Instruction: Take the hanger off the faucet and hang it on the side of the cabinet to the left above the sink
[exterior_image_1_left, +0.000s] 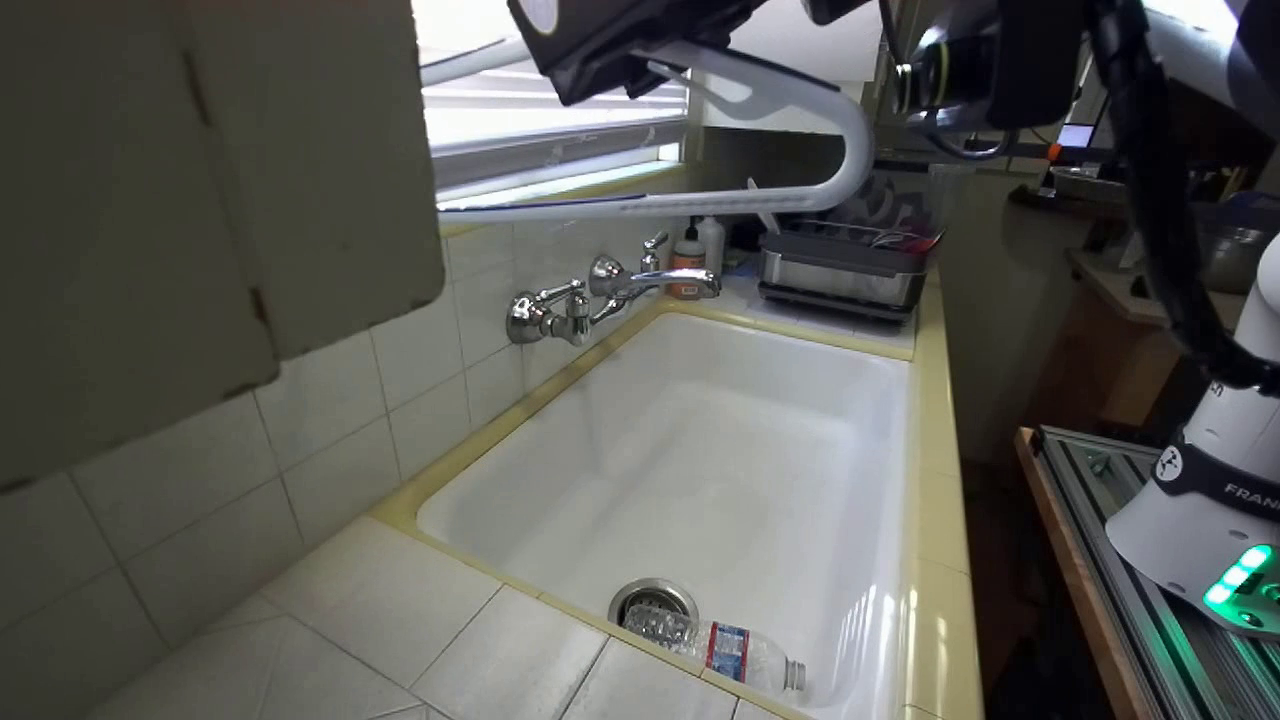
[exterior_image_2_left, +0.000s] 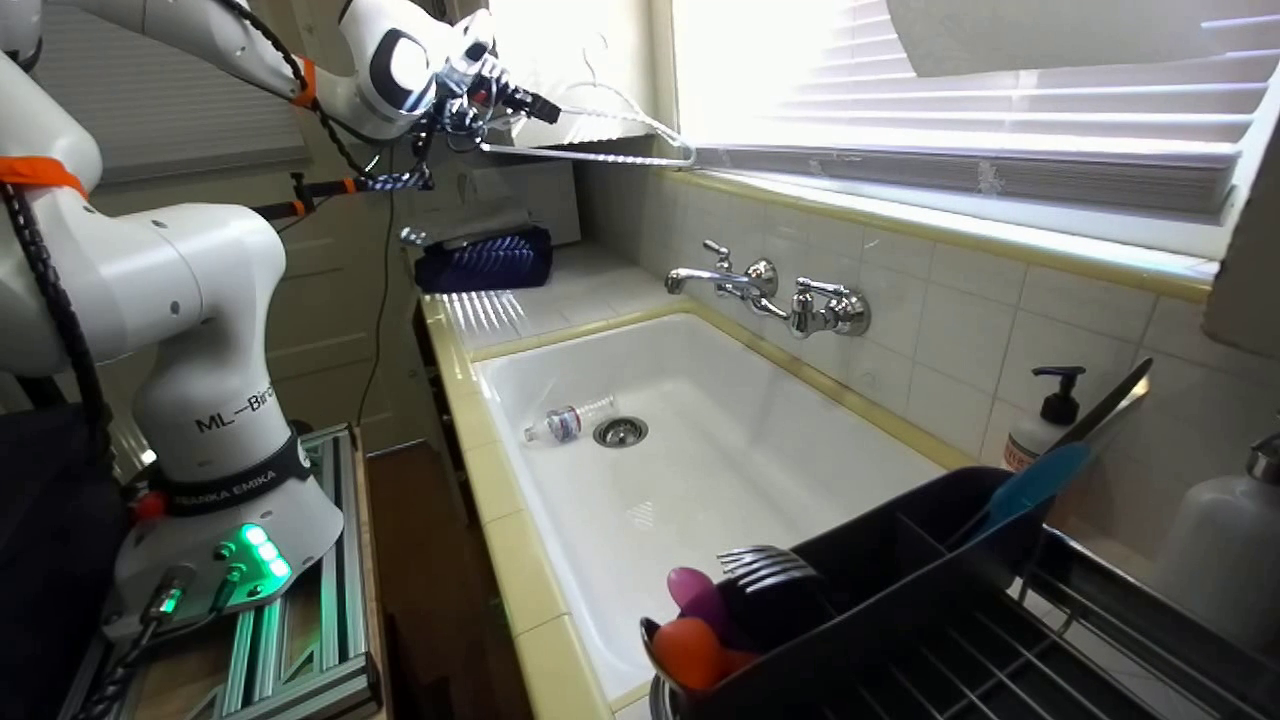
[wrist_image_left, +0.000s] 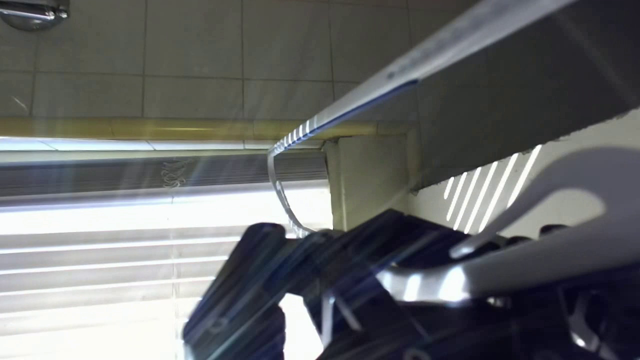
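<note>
Up high, above the level of the sink (exterior_image_1_left: 680, 450), there's the hanger (exterior_image_1_left: 700, 204), well clear of the faucet (exterior_image_1_left: 660, 284)! The gripper (exterior_image_2_left: 540, 105) has it in mid-air, fingers (exterior_image_1_left: 590, 45) pinching its upper part between the two rounded shoulders, the long bottom bar slung beneath. Over on the left of an exterior view looms the cabinet (exterior_image_1_left: 150, 220), large, flat and grey-beige; its edge cuts across one end of the hanger, and whether the two touch, there's no telling from here. On to the wrist view, upside down, tiles above the window blinds (wrist_image_left: 125, 260): dark gripper parts low down, smeared with glare, the pale bar slanting from top right to a rounded corner near the middle, and stripes of light across the cabinet at right. In an exterior view the white arm (exterior_image_2_left: 210, 270) stretches in from its base beside the sink, green lights (exterior_image_2_left: 265, 550) glowing. Below, the faucet juts from the tiled wall (exterior_image_1_left: 425, 345), spout pointing out over the sink, and down in there a clear plastic bottle (exterior_image_2_left: 570, 422) lies on its side just beside the round drain (exterior_image_2_left: 620, 432). At the opposite end, a dish rack (exterior_image_1_left: 840, 275) sits on the tiled counter (exterior_image_1_left: 742, 300), and there's a fork (exterior_image_2_left: 770, 568) sticking up in an exterior view.
</note>
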